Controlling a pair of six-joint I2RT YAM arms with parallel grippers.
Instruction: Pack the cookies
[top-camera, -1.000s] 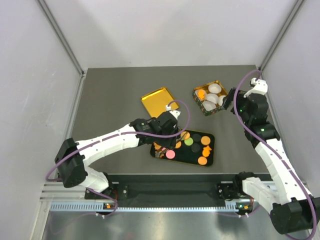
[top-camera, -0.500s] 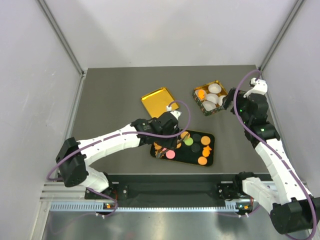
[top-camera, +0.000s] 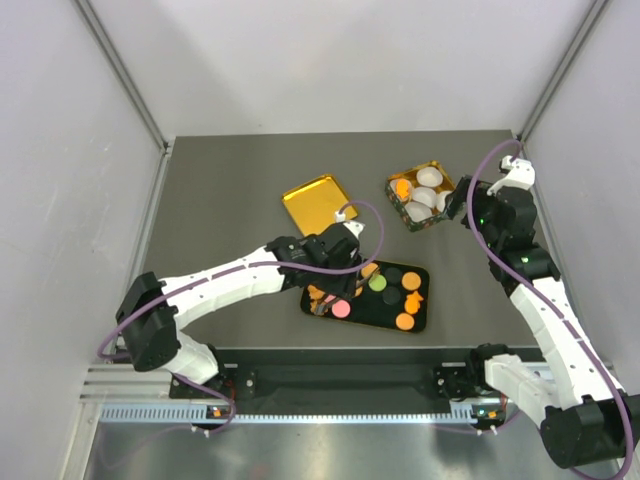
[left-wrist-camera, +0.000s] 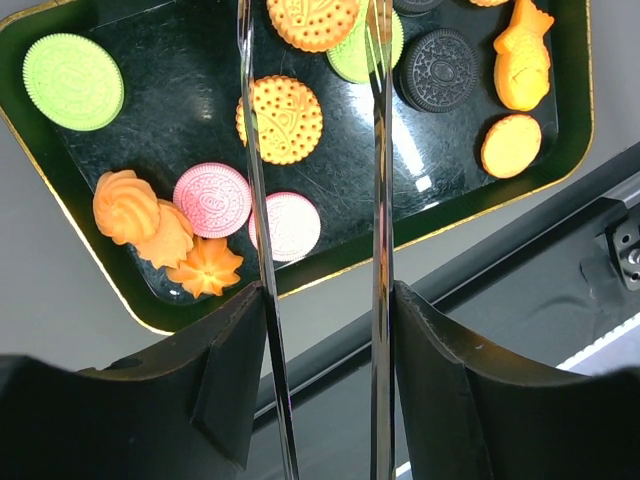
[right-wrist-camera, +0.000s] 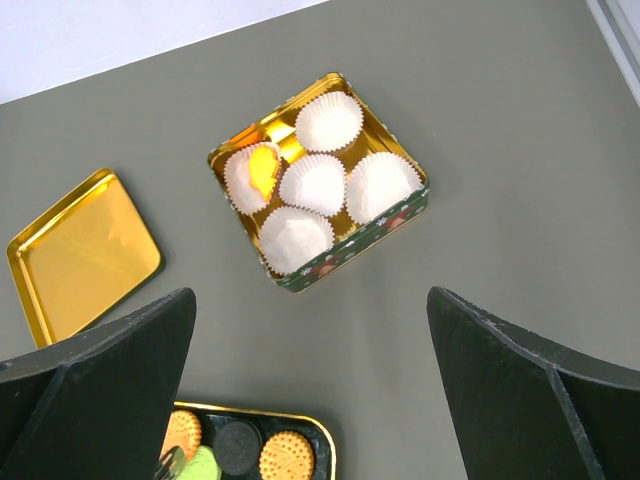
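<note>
The cookies lie on a black gold-rimmed tray (top-camera: 385, 312): orange round ones (left-wrist-camera: 285, 120), pink ones (left-wrist-camera: 212, 199), two green ones (left-wrist-camera: 73, 81), dark ones (left-wrist-camera: 438, 69) and orange shaped pieces (left-wrist-camera: 522, 60). My left gripper (left-wrist-camera: 325, 290) hovers over the tray's left end (top-camera: 345, 262), part open, holding metal tongs (left-wrist-camera: 378, 200). The tong blades stand apart, straddling an orange round cookie. One orange cookie (right-wrist-camera: 262, 170) sits in a paper cup in the square tin (right-wrist-camera: 395, 215). My right gripper (right-wrist-camera: 310, 300) hangs open and holds nothing, beside the tin (top-camera: 462, 205).
The tin (top-camera: 432, 222) holds several white paper cups at the back right. A gold lid (top-camera: 313, 202) lies left of it, behind the tray. Grey walls close in on both sides, and a black rail runs along the table's near edge.
My left wrist has edged slightly to the right over the tray's left end, still holding the tongs. The right arm and the cookies have not moved.
</note>
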